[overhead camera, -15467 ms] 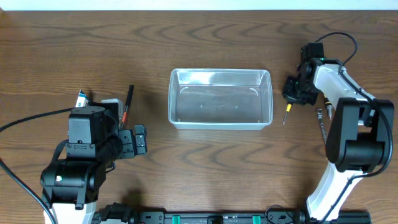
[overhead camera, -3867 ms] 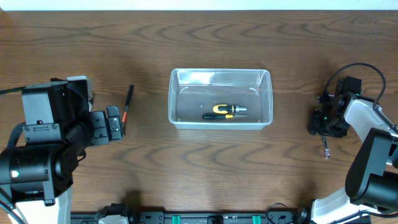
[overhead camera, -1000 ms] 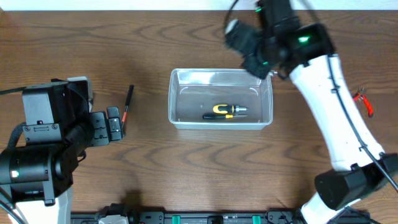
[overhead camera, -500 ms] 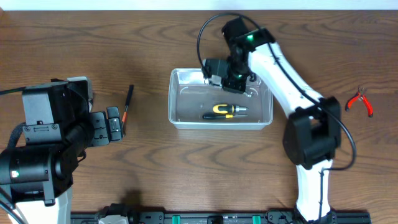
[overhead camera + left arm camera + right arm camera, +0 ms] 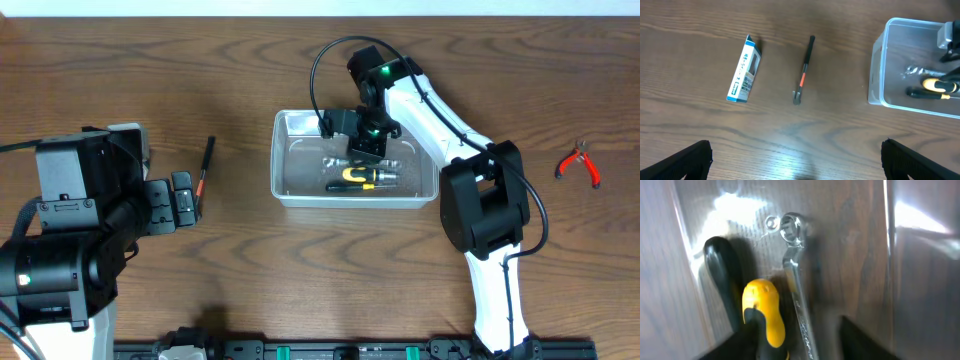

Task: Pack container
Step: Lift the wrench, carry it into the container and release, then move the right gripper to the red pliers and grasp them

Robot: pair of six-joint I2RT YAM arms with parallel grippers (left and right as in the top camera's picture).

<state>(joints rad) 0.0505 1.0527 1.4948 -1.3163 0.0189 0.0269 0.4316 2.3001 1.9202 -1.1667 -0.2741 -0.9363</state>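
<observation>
The clear plastic container stands mid-table. It also shows at the right of the left wrist view. In it lie a yellow-and-black screwdriver and a silver wrench, side by side on the floor. My right gripper is down inside the container, open. Its fingers stand apart on either side of the wrench's shaft. My left gripper is open and empty above bare table, left of the container.
A thin black tool with a red band lies left of the container, also in the left wrist view. A small blue-and-white box lies further left. Red-handled pliers lie at the far right.
My right arm has swung from the table's right side over the container and come down into it. The wrench now lies beside the screwdriver. The left arm has risen a little.
</observation>
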